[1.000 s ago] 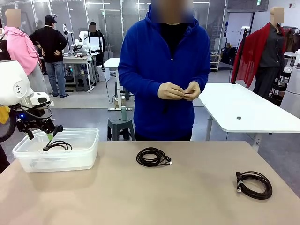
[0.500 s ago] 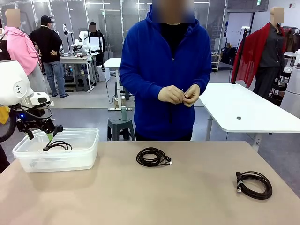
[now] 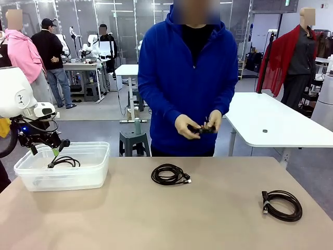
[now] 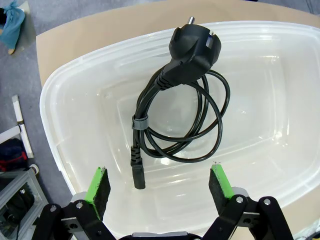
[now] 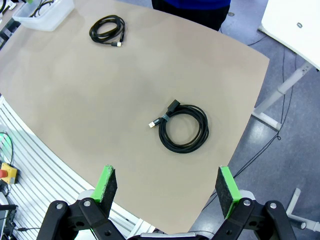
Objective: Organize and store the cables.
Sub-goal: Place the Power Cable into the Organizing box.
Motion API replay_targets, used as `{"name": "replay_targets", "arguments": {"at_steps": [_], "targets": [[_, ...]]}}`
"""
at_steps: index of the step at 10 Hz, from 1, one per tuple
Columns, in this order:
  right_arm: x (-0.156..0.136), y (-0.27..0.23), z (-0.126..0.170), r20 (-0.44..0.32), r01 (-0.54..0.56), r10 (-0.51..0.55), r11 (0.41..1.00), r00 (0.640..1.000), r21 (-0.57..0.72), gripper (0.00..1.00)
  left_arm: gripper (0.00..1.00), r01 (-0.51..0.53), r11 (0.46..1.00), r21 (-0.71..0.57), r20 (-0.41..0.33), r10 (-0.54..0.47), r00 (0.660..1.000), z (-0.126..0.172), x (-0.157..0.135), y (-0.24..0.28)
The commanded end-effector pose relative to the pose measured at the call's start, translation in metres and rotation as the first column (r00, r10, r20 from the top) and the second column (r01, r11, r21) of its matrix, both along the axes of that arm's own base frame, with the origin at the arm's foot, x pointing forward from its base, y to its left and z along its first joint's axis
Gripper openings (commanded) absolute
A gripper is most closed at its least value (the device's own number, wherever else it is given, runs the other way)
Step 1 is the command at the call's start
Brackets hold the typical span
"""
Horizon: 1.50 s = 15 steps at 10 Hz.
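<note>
Left wrist view, left end effector (image 4: 159,172) spread over cable (image 4: 192,52), right end effector (image 5: 165,175) spread

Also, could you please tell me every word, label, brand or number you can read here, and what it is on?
No text here can be read.
Cable plug in the clear bin: no legible marking.
Green sign near the ceiling, front view: too small to read.

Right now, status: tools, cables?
Left tool open above clear plastic bin, coiled black plug cable inside. Right tool open. Two coiled black cables on tan table. Person's hands hold black item.
</note>
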State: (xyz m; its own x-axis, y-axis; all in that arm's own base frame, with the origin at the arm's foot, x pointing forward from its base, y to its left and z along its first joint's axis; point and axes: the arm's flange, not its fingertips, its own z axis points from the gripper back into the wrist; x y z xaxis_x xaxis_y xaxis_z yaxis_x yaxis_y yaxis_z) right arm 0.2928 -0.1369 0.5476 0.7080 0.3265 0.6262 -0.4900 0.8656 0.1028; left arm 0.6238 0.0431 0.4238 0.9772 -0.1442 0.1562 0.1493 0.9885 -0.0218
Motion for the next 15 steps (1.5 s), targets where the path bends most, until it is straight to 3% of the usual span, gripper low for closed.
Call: {"name": "replay_targets", "arguments": {"at_steps": [1,4,8,10,13,15], "targets": [[0.0,0.0,0.0,-0.001,0.001,-0.001,1.0,1.0,0.001,1.0,1.0,0.0,1.0,0.0,0.0,0.0,1.0,0.0,0.0,0.0],[0.0,0.0,0.0,-0.001,0.001,-0.001,1.0,1.0,0.001,1.0,1.0,0.085,0.996,-0.025,0.069,-0.083,0.994,0.029,-0.025,-0.002],[0.0,0.0,0.0,-0.001,0.001,-0.001,1.0,1.0,0.001,1.0,1.0,0.229,0.973,0.026,0.194,-0.23,0.954,0.082,-0.088,0.009],[0.0,0.0,0.0,-0.001,0.001,-0.001,1.0,1.0,0.001,1.0,1.0,0.319,0.947,0.036,0.249,-0.318,0.915,0.102,-0.123,0.016],[0.0,0.0,0.0,-0.001,0.001,-0.001,1.0,1.0,0.001,1.0,1.0,0.438,0.897,0.06,0.357,-0.43,0.83,0.121,-0.168,0.022],[0.0,0.0,0.0,-0.001,0.001,-0.001,1.0,1.0,0.001,1.0,1.0,0.477,0.874,0.093,0.389,-0.473,0.791,0.128,-0.197,0.027]]}}
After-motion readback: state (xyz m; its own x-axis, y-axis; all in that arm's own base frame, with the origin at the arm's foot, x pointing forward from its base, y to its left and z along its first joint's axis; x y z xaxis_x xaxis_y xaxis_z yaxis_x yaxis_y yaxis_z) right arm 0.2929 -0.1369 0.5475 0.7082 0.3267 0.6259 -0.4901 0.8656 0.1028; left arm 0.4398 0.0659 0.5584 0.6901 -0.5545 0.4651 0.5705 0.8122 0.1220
